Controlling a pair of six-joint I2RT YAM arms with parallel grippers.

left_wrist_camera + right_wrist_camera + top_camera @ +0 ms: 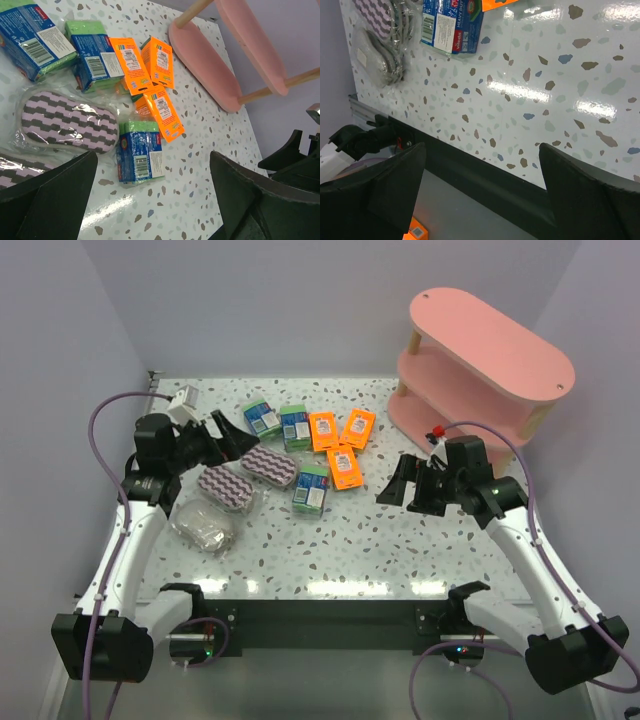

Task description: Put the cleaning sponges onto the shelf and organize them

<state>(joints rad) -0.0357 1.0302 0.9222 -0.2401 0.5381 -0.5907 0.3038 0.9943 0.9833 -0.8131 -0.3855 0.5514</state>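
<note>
The pink shelf (490,360) stands at the far right, nothing showing on its top board. Three orange packs (344,467), three green-and-blue packs (311,489), two purple zigzag sponges (267,466) and a greyish one (203,528) lie on the table left of centre. My left gripper (232,438) is open and empty, just left of the zigzag sponges. In its wrist view the left gripper (154,162) hangs above a green-and-blue pack (140,156). My right gripper (392,483) is open and empty, right of the packs, and in its wrist view (482,147) it faces the table's near edge.
The speckled table (380,550) has a black front rail (485,170). Walls close in the left, back and right. The shelf's lowest board (205,65) lies just beyond the orange packs (165,114). The right arm (295,155) shows in the left wrist view.
</note>
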